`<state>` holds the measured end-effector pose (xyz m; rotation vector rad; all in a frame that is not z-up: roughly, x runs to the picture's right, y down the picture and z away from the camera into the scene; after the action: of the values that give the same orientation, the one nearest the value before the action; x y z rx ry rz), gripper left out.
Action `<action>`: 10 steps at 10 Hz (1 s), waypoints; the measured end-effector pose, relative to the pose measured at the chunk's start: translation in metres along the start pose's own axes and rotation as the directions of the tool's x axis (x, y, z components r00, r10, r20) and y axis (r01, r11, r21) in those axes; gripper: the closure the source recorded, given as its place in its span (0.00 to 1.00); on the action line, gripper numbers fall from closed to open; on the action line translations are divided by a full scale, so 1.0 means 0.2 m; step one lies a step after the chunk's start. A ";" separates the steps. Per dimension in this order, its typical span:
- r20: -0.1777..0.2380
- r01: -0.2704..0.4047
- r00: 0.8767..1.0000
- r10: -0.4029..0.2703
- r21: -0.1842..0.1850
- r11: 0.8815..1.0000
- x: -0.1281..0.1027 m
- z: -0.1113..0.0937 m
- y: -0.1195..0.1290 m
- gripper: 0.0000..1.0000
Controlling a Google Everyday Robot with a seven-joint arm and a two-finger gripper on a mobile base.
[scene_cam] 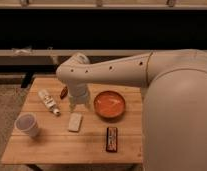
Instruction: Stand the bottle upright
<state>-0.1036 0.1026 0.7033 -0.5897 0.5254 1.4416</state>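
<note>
Wooden table (pixel 57 150) with light slats, and a handful of small stuff spread over it. The bottle (pixel 48 101) is lying on its side toward the back left. Its white cap points at the front right and the whitish label faces up. It's not standing yet.

The big white arm (pixel 112 72) reaches in from the right and bends down over the middle of the table. The gripper (pixel 79 106) hangs at the end of it, just right of the bottle's cap end and left of the orange bowl (pixel 117 107). Its jaws are apart with nothing between them, and it isn't touching the bottle as far as I can see.

Right in front of the gripper there's a flat pale block (pixel 75 121) lying on the table. A translucent plastic cup (pixel 27 125) stands upright near the front left, apart from the bottle. A dark snack bar (pixel 112 139) lies flat in front of the bowl. Some small red thing (pixel 63 92) peeks out behind the arm, between it and the bottle, can't tell what it is.
</note>
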 end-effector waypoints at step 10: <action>0.033 0.203 0.979 -0.201 -0.095 0.974 -0.26 0.19 0.26 0.35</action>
<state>-0.1602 0.0908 0.7625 -0.6845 0.3663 1.2841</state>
